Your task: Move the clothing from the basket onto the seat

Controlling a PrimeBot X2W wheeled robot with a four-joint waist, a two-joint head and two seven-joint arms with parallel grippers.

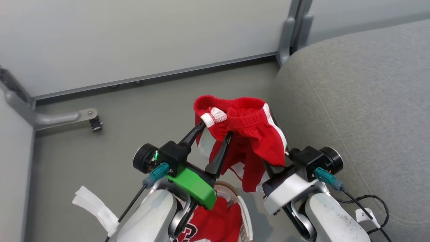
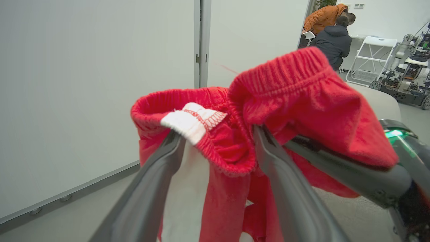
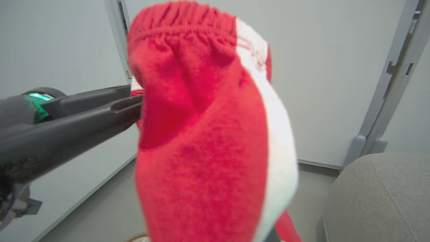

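Suspending red shorts (image 1: 250, 134) beside the released, spread left claw (image 1: 215, 129); covering the right claw (image 2: 302, 149) at 3 o'clock, grip indiscernible.

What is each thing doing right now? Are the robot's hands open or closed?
shorts: up in the air, hung by the waistband.
left gripper: open, fingers spread at the waistband.
right gripper: fingers covered by the shorts, cannot tell.
basket: holds the jersey.
jersey: lying in the basket, not lifted.
seat: no clothing on the part shown.
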